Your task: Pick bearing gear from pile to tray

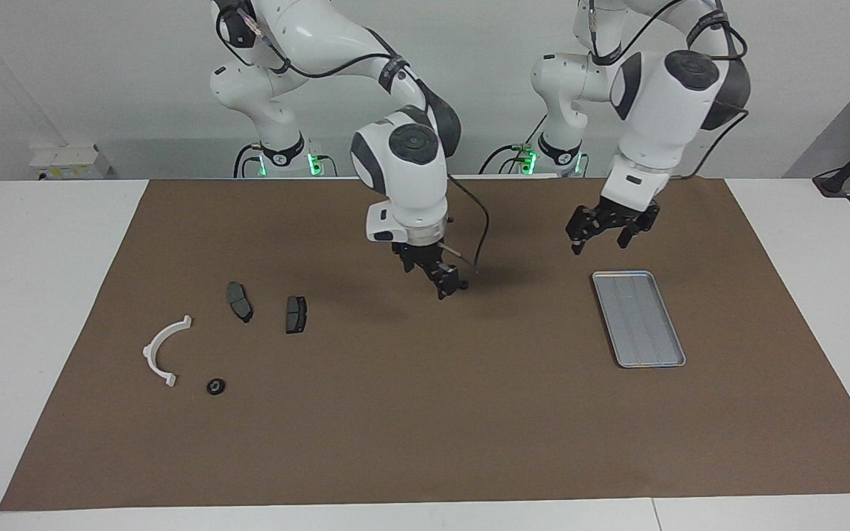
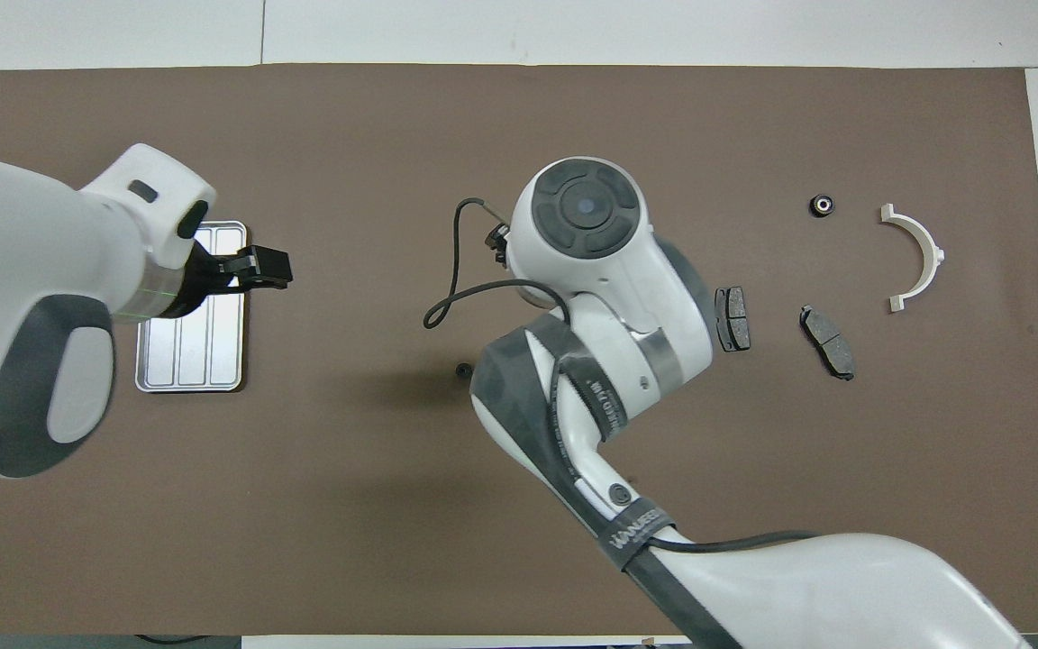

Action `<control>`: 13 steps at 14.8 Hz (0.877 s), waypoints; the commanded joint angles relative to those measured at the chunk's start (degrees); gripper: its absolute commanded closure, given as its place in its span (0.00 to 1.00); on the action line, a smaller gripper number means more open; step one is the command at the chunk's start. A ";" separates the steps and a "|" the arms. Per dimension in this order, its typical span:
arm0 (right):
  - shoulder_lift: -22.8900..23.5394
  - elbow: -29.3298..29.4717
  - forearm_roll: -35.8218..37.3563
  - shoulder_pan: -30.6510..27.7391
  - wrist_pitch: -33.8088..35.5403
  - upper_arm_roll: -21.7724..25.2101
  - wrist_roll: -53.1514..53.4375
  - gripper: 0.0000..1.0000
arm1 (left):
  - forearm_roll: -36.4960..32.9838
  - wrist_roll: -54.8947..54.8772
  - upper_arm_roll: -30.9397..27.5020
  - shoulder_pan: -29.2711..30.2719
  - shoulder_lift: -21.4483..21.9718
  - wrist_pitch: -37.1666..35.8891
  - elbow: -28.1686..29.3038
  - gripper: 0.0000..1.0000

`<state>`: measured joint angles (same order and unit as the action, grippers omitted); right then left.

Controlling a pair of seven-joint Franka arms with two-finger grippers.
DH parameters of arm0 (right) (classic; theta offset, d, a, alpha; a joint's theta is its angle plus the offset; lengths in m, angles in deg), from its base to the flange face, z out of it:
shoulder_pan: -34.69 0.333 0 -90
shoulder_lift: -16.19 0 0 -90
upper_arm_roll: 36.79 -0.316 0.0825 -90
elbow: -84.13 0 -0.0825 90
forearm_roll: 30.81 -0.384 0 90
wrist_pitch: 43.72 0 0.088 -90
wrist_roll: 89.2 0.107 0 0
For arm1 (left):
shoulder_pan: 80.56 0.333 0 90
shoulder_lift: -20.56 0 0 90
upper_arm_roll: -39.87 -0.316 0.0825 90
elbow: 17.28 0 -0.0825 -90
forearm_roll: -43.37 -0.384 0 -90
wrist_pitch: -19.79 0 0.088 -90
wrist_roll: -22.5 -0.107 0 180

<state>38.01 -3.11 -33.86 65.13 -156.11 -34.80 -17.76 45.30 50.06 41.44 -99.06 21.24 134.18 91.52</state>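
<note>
Clock hours are read on the facing view, with 12 toward the robots. At 9 o'clock on the brown mat [image 1: 425, 442] lies the pile. Its white curved bracket [image 1: 152, 345] comes first, and a small round black piece [image 1: 215, 386] sits at the bracket's 4 o'clock, close by but apart from it. Two dark brake pads [image 1: 240, 301] [image 1: 296, 314] lie side by side at the bracket's 2 o'clock, not touching each other.

The right gripper [image 1: 446, 284] hangs low over the middle of the mat. Its jaws are wide apart, and nothing shows between them. In the overhead view a second small round black piece [image 2: 462, 370] rests on the mat near the centre, in the arm's shadow. It is between the pads and the tray and well apart from both.

The left gripper [image 1: 606, 230] hangs over the mat at the tray's 11 o'clock, jaws spread wide and touching nothing. The silver tray [image 1: 639, 318] lies at 3 o'clock on the mat, with both round pieces outside it
</note>
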 commanded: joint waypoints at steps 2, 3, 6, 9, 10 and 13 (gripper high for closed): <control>-2.57 -0.92 0.77 -9.67 1.91 -0.75 -20.84 0.00 | -0.17 10.56 -1.04 -8.37 -4.63 5.64 0.88 0.01; -2.57 -0.92 0.94 -12.48 1.91 -0.75 -27.08 0.00 | -0.18 11.71 -1.13 -9.70 -4.63 7.66 2.81 0.01; -2.48 -1.62 2.87 -18.99 1.47 -0.75 -39.33 0.00 | -0.26 15.14 -1.13 -12.42 -4.89 10.67 5.28 0.01; -1.96 -2.67 4.54 -23.74 0.34 -0.75 -44.63 0.00 | -4.99 22.60 -1.04 -16.38 -9.98 13.82 5.20 0.01; -1.69 -3.46 4.54 -25.06 -1.24 -0.75 -44.63 0.00 | -5.27 23.41 -1.04 -17.43 -11.30 14.27 5.20 0.01; 0.67 -4.78 6.82 -26.91 -5.28 -0.75 -44.37 0.00 | -5.27 23.68 -1.04 -19.11 -13.42 14.45 5.29 0.01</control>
<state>37.36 -6.53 -28.76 39.62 -158.29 -34.67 -61.67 41.41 72.48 41.42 -116.50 8.93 147.33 96.42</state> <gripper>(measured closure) 0.000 0.000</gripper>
